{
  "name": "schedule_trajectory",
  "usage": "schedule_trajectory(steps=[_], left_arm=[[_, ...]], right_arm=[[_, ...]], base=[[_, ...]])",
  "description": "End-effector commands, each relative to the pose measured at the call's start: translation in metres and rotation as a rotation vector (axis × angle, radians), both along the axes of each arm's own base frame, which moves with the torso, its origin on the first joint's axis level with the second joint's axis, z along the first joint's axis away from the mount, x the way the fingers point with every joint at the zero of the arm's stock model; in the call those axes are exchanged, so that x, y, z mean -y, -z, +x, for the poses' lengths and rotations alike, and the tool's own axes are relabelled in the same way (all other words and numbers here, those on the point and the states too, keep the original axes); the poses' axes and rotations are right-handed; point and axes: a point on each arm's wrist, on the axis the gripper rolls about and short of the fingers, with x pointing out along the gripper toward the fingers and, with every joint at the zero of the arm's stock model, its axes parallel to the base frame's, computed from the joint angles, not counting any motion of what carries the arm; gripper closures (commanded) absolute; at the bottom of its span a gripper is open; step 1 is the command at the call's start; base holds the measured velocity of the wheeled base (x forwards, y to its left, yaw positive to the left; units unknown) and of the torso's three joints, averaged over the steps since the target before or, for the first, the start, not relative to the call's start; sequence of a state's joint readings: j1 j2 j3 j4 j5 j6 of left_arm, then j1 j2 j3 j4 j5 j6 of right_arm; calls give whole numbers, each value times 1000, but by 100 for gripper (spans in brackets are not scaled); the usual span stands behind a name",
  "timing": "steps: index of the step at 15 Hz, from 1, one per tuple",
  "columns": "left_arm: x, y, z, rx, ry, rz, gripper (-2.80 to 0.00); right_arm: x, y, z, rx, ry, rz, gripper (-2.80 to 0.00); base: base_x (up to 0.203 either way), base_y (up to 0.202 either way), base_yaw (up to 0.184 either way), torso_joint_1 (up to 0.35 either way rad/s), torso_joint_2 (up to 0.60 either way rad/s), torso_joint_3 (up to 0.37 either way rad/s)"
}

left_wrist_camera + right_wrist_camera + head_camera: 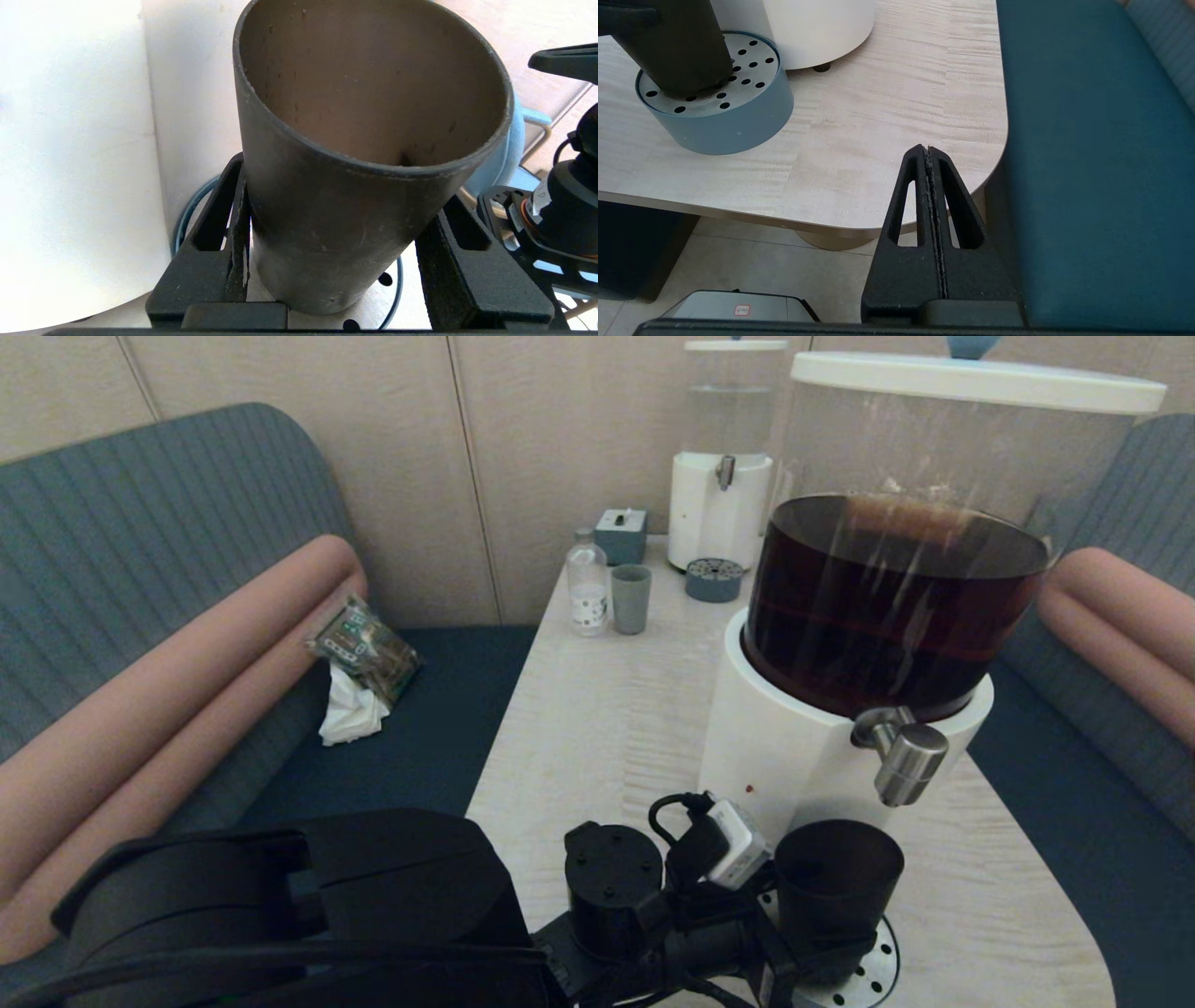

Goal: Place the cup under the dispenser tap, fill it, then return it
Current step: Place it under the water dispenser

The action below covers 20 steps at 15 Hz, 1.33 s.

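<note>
The matte black cup (836, 877) stands upright on the perforated blue-grey drip tray (878, 980), just below and left of the brushed-steel dispenser tap (907, 761). That tap juts from the white-based dispenser (794, 747), which holds dark brown liquid. My left gripper (810, 954) reaches in from the near left and is shut on the cup's lower body. The left wrist view shows the cup (336, 224) pressed between both fingers (219, 233), its inside dotted with droplets. My right gripper (928, 150) hangs shut and empty off the table's near right corner, where the cup (672, 46) and tray (738, 121) also show.
At the table's far end stand a clear-liquid dispenser (724, 457), a pale grey-green cup (630, 599), a small bottle (587, 583), a grey box (621, 535) and a second drip tray (713, 581). Blue benches flank the table; a packet (364, 649) lies on the left one.
</note>
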<state>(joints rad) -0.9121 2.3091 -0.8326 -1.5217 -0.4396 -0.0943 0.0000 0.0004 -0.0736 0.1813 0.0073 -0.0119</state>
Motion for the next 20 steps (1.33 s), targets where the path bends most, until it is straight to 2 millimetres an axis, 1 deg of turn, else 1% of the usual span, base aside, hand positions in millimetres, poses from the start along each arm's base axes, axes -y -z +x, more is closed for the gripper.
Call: schedule_trajectory(steps=[1,11,12,20], left_arm=[[0,-1,-1,4,4,-7,0],[0,0,-2,9,7,1,0],[0,1,-3,7,7,3,-280],[2,-1,-5,19,12,-1,-280]], right_arm=[[0,0,0,-1,0,-1,0],[0,0,0,-1,0,0,0],[0,0,0,-1,0,0,0],[0,0,0,-1,0,-1,0]], base=[[0,0,0,0,0,0],[0,0,0,0,0,0],[0,0,0,0,0,0],[0,0,0,0,0,0]])
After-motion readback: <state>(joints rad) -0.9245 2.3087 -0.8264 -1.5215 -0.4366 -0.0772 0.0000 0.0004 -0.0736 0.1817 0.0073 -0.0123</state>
